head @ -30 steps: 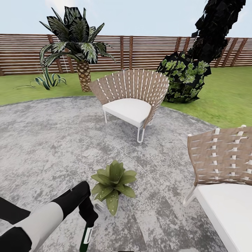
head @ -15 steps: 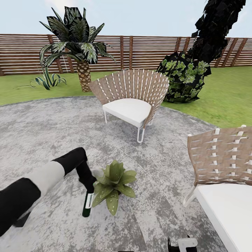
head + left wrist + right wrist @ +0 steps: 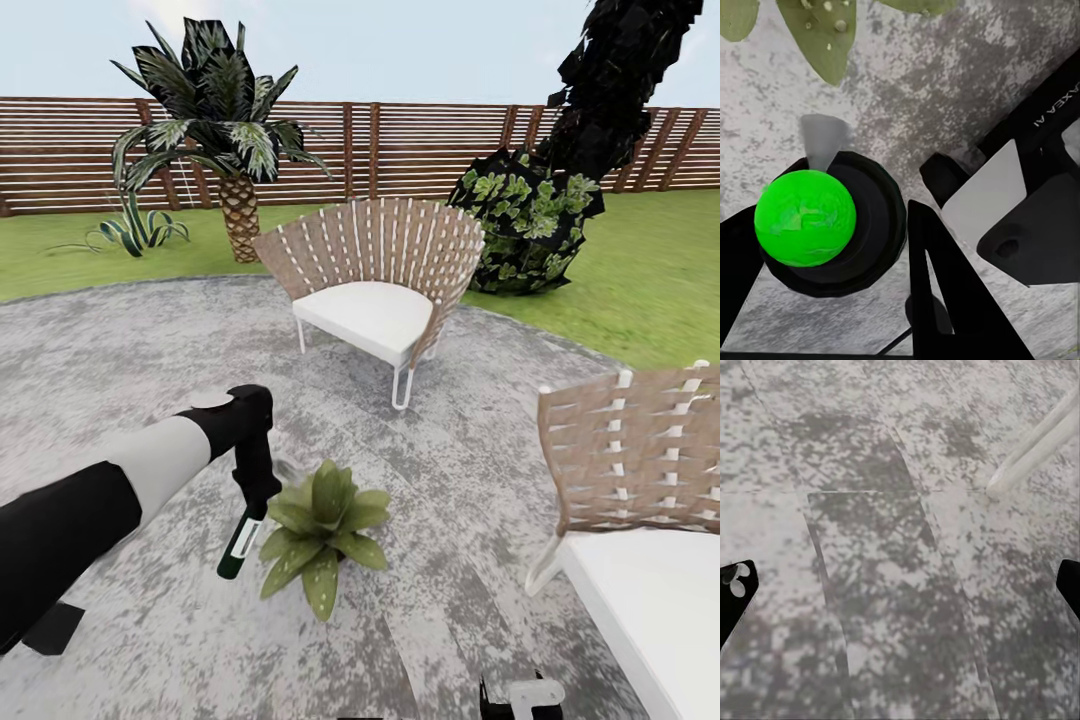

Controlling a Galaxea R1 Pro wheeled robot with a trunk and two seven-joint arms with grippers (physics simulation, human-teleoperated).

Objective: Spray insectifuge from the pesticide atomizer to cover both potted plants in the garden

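Note:
My left gripper (image 3: pixel 256 492) is shut on the pesticide atomizer (image 3: pixel 238 548), a slim dark bottle with a white label that hangs tilted below the fingers. It is held just left of a potted plant (image 3: pixel 322 522), a low rosette of broad green leaves on the grey patio. In the left wrist view the atomizer (image 3: pixel 805 217) shows end-on as a bright green disc in a black ring between black fingers (image 3: pixel 937 277). The plant's leaves (image 3: pixel 817 34) carry small droplets, and a faint grey cone points toward them. My right gripper (image 3: pixel 900 585) is open over bare patio.
A woven chair (image 3: pixel 372 290) stands behind the plant and a second chair (image 3: pixel 640 500) is close at the right; its white leg (image 3: pixel 1035 442) crosses the right wrist view. Palm (image 3: pixel 215 120), bush (image 3: pixel 525 225), lawn and brown fence (image 3: pixel 420 140) lie beyond.
My left arm has lifted and reached forward with the atomizer, from low near the frame's bottom edge to beside the plant. The right gripper's tip has come into view at the bottom edge.

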